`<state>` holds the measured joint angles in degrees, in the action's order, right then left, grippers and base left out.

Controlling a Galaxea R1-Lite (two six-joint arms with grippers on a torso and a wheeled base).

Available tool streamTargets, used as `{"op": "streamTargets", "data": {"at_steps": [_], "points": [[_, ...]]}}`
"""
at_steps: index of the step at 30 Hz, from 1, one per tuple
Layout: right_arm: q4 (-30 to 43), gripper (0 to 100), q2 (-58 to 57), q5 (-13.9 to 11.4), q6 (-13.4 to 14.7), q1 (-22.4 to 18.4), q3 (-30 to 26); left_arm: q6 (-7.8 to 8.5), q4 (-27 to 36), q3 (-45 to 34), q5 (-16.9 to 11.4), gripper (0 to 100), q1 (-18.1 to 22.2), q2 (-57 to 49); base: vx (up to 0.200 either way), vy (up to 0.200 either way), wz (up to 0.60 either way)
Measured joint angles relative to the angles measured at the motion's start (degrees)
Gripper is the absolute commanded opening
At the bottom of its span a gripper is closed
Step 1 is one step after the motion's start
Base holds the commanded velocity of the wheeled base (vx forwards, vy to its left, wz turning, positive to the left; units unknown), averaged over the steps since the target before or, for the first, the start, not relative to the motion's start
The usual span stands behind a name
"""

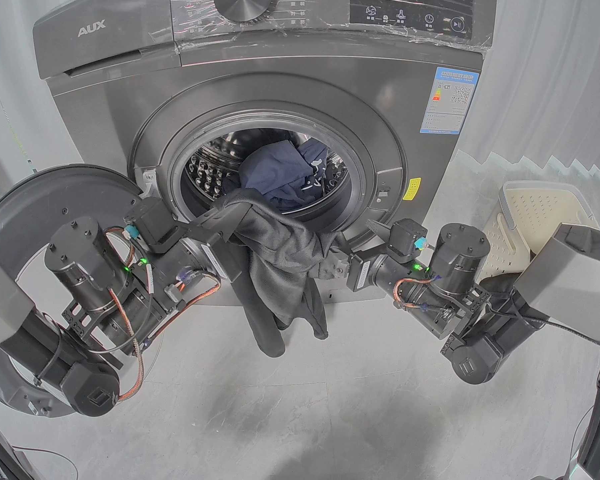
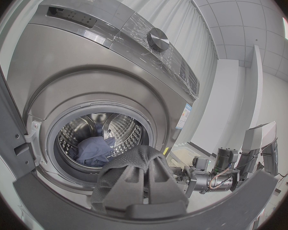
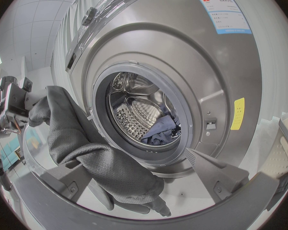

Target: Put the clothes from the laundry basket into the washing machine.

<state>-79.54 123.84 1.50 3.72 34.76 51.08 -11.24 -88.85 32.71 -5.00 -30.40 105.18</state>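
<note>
A dark grey garment [image 1: 280, 255] hangs in front of the washing machine's open drum [image 1: 200, 175], spanning both grippers, its lower end dangling toward the floor. My left gripper [image 1: 230, 235] is shut on one end of it; the cloth wraps over the fingertips [image 2: 145, 166]. My right gripper [image 1: 333, 261] is open, with the garment [image 3: 86, 147] draped over one finger while the other finger [image 3: 211, 170] is bare. Navy clothes [image 1: 280, 171] lie inside the drum, also seen from the left wrist [image 2: 94, 150] and the right wrist [image 3: 161, 131]. The cream laundry basket [image 1: 540, 221] stands on the floor to the right.
The round machine door [image 1: 47, 201] is swung wide open to the left, behind my left arm. Grey floor [image 1: 353, 395] lies free in front of the machine. Curtains hang behind and beside the machine.
</note>
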Motion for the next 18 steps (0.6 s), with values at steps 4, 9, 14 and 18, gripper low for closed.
{"op": "streamTargets", "data": {"at_steps": [4,9,14,18], "points": [[-0.4,100,-0.5,-0.2,0.1,0.6,-0.2,0.07,0.0,0.0,0.0,0,0.1,0.0,0.0,0.0,0.0],[-0.6,100,-0.6,-2.3,0.2,2.4,-0.8,0.09,0.0,0.0,0.0,0,0.3,0.2,0.0,0.0,0.0],[-2.0,100,0.2,-3.8,0.5,4.5,-1.3,0.09,0.0,0.0,0.0,0,0.3,0.2,0.0,0.0,0.0],[-2.3,100,1.1,-4.8,0.7,5.8,-1.2,0.09,0.0,0.0,0.0,0,0.3,0.2,0.0,0.0,0.0]]}}
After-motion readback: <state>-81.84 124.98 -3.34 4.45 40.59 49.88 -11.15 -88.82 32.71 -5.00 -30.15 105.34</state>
